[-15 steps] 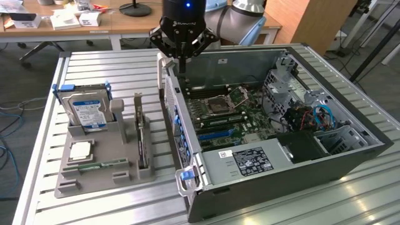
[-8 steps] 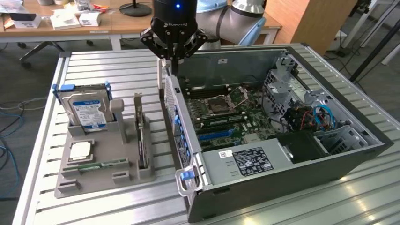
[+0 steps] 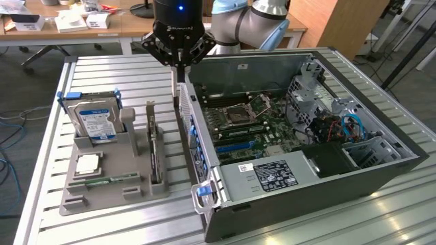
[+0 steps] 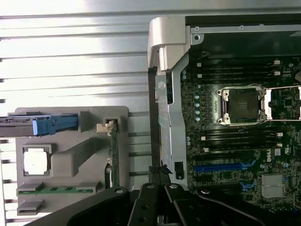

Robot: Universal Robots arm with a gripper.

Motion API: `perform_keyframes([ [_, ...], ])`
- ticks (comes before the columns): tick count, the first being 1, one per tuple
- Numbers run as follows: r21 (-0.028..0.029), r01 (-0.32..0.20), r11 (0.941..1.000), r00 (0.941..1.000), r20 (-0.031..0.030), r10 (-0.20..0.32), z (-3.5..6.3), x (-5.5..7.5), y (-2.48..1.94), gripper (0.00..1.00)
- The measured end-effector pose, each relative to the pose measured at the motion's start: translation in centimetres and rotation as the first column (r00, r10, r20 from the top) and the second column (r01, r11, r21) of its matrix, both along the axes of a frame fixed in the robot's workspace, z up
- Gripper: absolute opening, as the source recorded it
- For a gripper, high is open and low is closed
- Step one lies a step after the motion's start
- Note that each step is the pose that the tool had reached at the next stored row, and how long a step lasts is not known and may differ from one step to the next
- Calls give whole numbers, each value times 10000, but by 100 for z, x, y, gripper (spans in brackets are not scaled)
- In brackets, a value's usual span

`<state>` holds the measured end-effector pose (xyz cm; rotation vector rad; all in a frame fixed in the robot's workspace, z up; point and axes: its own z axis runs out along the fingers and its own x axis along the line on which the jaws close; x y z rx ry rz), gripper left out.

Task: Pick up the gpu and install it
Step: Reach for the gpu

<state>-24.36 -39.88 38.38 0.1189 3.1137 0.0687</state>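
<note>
Gripper (image 4: 160, 172) fingers closed, seemingly empty; gpu (image 3: 155, 153) stands in grey holder (image 3: 102, 193), well apart

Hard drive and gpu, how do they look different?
The hard drive is a thick silver box with a blue-and-white label; the gpu is a thin brownish card. The hard drive has blue rails on its sides; the gpu has none. The hard drive stands toward the exterior view's left of the grey holder; the gpu stands nearer the computer case. Both stand on edge in that holder.
</note>
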Motion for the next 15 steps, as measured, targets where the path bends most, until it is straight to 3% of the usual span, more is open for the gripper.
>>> perform_keyframes([
  [15, -4, -1, 10000, 10000, -13, 1, -40, -267, 0, 10],
])
